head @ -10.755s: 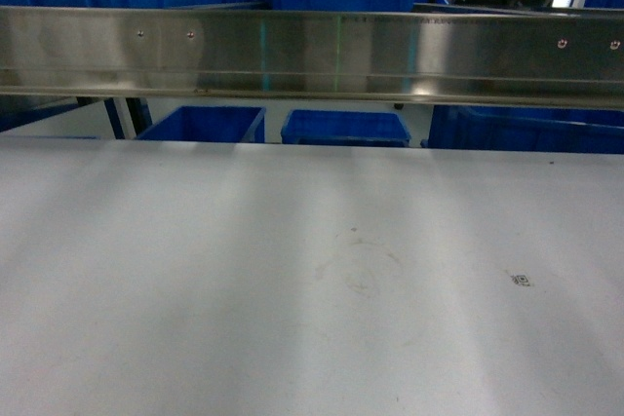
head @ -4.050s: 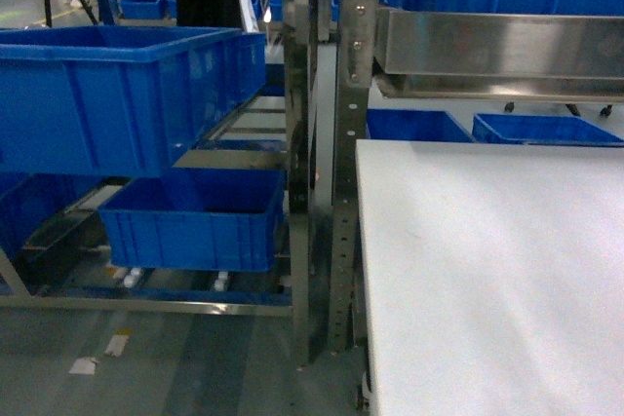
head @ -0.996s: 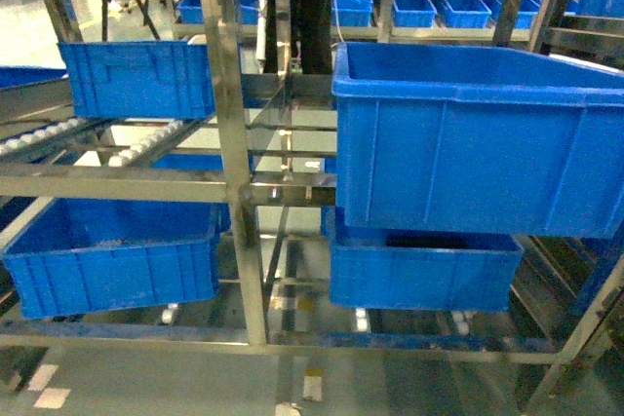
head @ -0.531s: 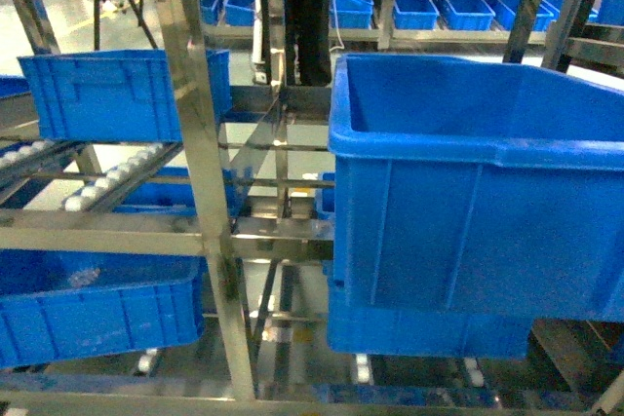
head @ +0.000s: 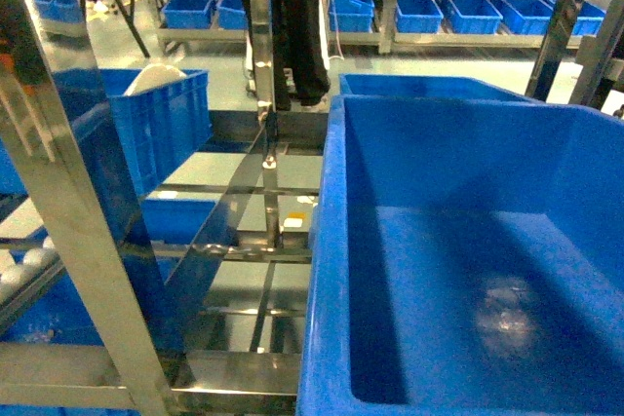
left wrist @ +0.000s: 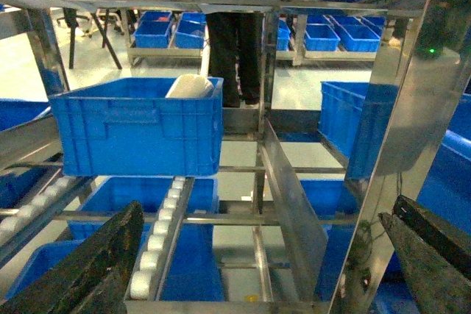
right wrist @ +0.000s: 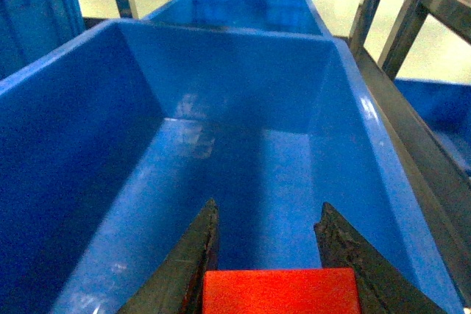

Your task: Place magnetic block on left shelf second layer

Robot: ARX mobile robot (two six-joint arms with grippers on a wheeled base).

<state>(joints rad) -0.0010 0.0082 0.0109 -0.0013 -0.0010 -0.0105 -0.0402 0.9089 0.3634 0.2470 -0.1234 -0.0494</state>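
Observation:
The magnetic block, a plain red cube, sits between the dark fingers of my right gripper, which is shut on it. It hangs over the open inside of a large deep blue bin, above the near end of the bin's bare floor. In the head view this bin fills the lower right and stands on a rail tier of the shiny steel rack; neither gripper shows there. My left gripper is open with nothing in it, facing a roller rail of the rack.
A second blue bin with a white object inside stands on the rollers to the left. A steel upright rises close to the left gripper's right finger. More blue bins line the far racks. Another bin stands behind the large one.
The head view has closed in on the rack and now looks down into the large blue bin, which fills the lower right. The left bin now shows mostly to the right of a steel upright.

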